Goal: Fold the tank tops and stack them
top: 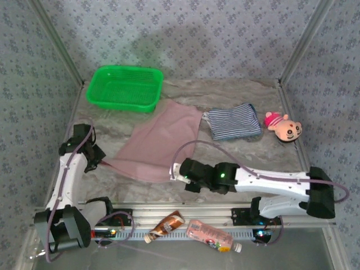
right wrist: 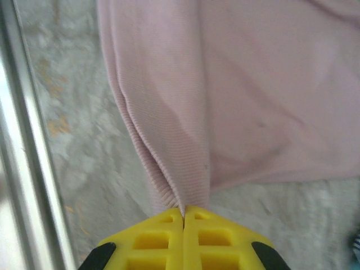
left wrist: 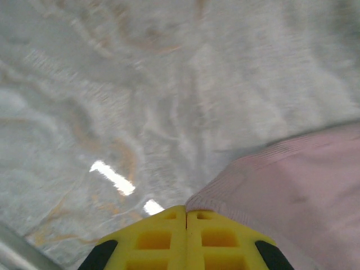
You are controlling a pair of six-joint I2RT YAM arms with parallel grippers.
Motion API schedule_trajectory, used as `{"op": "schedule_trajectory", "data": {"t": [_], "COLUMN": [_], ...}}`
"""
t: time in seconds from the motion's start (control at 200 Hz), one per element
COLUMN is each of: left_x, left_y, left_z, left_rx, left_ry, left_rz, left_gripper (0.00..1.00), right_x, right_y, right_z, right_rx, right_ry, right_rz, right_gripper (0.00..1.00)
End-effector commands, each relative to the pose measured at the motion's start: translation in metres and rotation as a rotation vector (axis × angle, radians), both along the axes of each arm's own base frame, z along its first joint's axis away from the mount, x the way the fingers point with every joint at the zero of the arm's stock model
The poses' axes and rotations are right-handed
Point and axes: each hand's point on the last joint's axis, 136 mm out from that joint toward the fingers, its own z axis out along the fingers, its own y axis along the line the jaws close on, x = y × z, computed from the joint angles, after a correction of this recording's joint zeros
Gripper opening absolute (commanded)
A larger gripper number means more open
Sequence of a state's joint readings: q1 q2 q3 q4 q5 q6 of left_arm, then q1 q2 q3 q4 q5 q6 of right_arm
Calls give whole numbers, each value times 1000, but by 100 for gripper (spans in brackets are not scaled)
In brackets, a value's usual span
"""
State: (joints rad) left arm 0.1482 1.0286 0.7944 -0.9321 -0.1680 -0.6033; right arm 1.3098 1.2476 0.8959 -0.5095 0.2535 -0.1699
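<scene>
Pink tank top [top: 160,140] lies spread on the table [top: 239,151], center-left, and you have both grippers on it. Left gripper [top: 103,162] sits at the top's near-left corner. Right gripper [top: 175,170] sits at its near edge, toward the right-hand near corner.

Left wrist view: yellow fingers [left wrist: 152,239] are pressed flat together, no gap. The ribbed corner of the pink tank top [left wrist: 292,185] runs in from the right and meets the tips right at the seam, so you are clamped on that corner. The rest of that view is bare marbled table [left wrist: 140,84], blurred.

Right wrist view: the right gripper [right wrist: 184,212] is also clenched tight. The pink fabric [right wrist: 253,84] gathers into a pleat that narrows straight into the closed tips, a clear pinch on the edge. A metal rail [right wrist: 17,140] runs down the left side.

The overhead view adds layout the wrist cameras miss. Striped tank top [top: 232,122] lies folded to the right of the pink one, just beside its far-right corner, well apart from both grippers. Green basket [top: 125,88] sits at the back left, its near rim by the pink top's far edge. Plush toy [top: 283,126] lies right of the striped top. Two bottles [top: 209,235] lie on the near ledge between the arm bases.
</scene>
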Motion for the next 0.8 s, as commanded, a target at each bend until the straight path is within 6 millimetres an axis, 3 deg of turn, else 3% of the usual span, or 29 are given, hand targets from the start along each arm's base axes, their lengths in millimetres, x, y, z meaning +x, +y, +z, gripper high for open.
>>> {"op": "schedule_trajectory", "data": {"t": [0.0,0.1,0.24,0.39,0.525,0.625,0.67,0.715,0.795], "left_x": [-16,-30,-34,-37,-36,-38,-38,-38,-37], "left_y": [19,24,22,27,27,29,31,35,40], "left_z": [5,-4,-16,-19,-22,-22,-19,-15,-2], "left_rx": [67,59,-1,22,13,21,31,43,69], "left_ry": [-7,9,-11,-7,-1,10,6,-1,-29], "left_rz": [125,212,292,305,313,323,329,339,360], "left_gripper": [0,0,2,4,12,16,23,31,32], "right_x": [-17,-40,-65,-73,-77,-77,-79,-84,-85], "right_y": [27,30,32,48,55,59,60,59,58], "right_z": [0,-12,-30,-49,-71,-73,-72,-69,-54], "right_rx": [109,105,69,64,17,36,41,45,92], "right_ry": [58,109,172,220,249,275,292,323,374], "right_rz": [-61,-58,-22,19,55,69,81,100,131], "right_gripper": [0,0,0,0,1,6,12,21,38]}}
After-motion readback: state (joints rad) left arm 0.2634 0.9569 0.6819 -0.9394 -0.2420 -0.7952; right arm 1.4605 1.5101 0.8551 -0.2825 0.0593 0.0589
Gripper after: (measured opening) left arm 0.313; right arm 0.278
